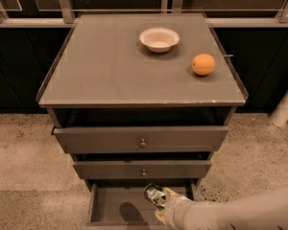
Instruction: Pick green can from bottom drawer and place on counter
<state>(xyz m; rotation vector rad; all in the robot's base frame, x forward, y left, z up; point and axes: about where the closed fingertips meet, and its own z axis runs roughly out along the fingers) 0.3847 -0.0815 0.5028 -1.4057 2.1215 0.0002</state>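
Gripper (164, 202) is low at the open bottom drawer (108, 202), with the arm entering from the lower right. I see the green can (155, 194) right at its tip, over the back right part of the drawer. I cannot tell whether the can is grasped or free. Counter (101, 66) holds a white bowl (159, 39) near the back and an orange (203, 64) near the right rim.

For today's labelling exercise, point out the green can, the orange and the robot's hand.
green can (155, 194), camera view: shiny side.
orange (203, 64), camera view: fruit's middle.
hand (163, 204), camera view: its tip, over bottom drawer (105, 206).
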